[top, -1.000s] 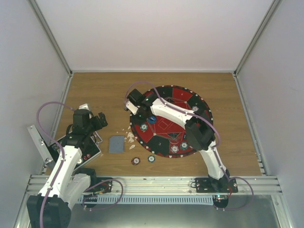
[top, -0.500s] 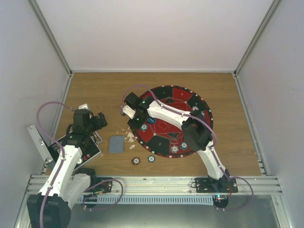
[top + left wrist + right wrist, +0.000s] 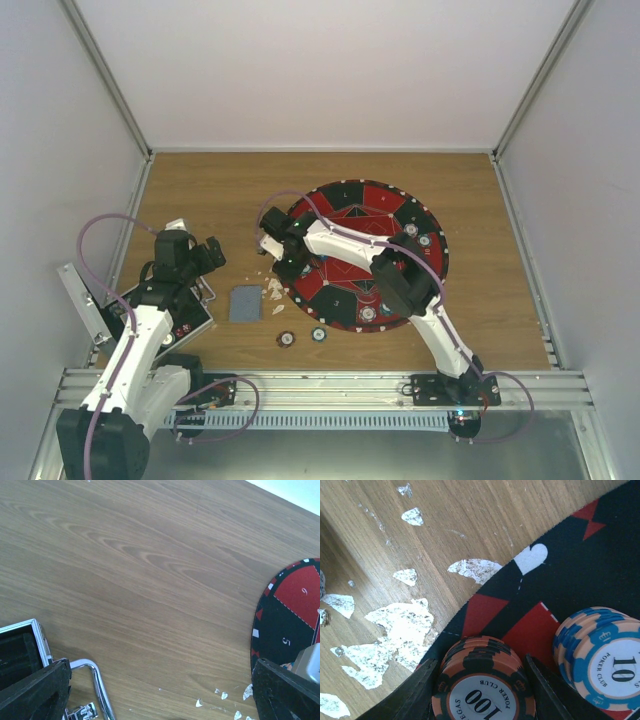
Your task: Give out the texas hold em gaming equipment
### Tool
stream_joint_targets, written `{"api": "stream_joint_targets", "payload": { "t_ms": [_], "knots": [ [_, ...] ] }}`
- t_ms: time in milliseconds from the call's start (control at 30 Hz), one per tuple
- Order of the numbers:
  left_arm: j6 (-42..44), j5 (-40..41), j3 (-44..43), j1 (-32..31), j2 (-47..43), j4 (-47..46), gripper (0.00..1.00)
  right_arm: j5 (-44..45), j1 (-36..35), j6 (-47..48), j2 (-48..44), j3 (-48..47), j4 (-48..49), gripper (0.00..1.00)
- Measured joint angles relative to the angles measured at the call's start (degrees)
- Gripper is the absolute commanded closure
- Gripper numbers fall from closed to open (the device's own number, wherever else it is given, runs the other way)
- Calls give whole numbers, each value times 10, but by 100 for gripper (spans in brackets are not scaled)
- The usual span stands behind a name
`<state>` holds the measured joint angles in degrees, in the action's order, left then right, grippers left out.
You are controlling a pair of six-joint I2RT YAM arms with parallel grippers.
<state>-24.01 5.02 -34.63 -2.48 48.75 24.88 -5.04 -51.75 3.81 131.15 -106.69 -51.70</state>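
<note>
Now that the right claw (image 3: 481, 690) has dropped to the mat (image 3: 580, 570) rim | it clasps the 100-chip stack (image 3: 485, 677) | left claw (image 3: 160, 690) released

Overhead looking down, wrists close, mat (image 3: 350, 195) shared

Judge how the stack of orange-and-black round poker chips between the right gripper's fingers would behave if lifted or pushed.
The stack of orange-and-black round poker chips shows separate layers, so it may shear or spill if the right gripper squeezes unevenly. The discs look rigid, unlikely to bend. Pushed, it would probably drag on the black-and-red fabric-looking mat.
</note>
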Motion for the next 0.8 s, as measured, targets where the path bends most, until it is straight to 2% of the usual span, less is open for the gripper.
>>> {"api": "stream_joint_targets", "payload": {
  "t_ms": [100, 400, 600, 800],
  "knots": [
    [0, 0, 0, 0, 0, 0, 1, 4, 0, 0, 0, 0, 1, 62],
    [0, 0, 0, 0, 0, 0, 1, 1, 0, -1, 0, 0, 1, 41],
    [0, 0, 0, 0, 0, 0, 1, -11, 0, 0, 0, 0, 1, 37],
    [0, 0, 0, 0, 0, 0, 1, -9, -3, -1, -34, 0, -2, 28]
  ]
}}
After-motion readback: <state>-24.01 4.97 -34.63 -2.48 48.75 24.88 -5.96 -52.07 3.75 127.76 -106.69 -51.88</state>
